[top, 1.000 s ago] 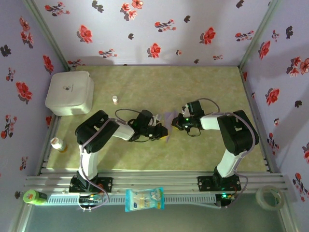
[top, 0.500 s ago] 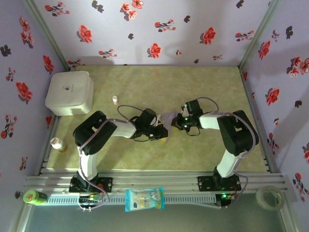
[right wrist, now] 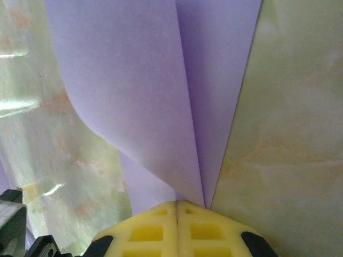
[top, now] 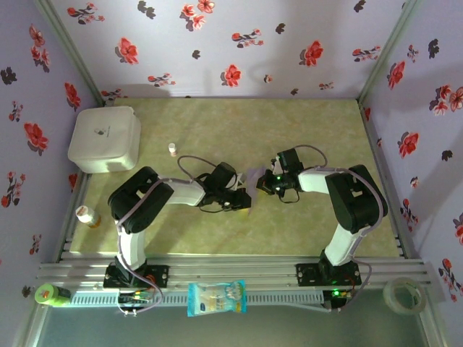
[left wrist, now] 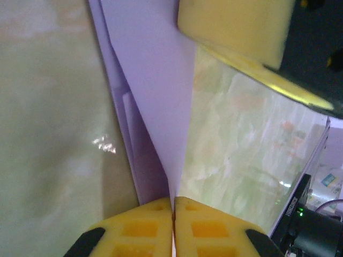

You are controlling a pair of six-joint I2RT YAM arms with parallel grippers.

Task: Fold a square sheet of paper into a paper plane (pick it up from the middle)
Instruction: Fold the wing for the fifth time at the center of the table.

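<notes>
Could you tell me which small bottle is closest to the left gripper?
The tiny white bottle right of the white box; the orange-labelled bottle and green bottle sit much farther from the left gripper.

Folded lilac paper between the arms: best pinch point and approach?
Best on the centre crease at an end, coming in along the crease. The folded paper is thin and its flaps splay; the layers meet at that crease, likely stiffest there. Left gripper and right gripper are each shut on it so.
</notes>
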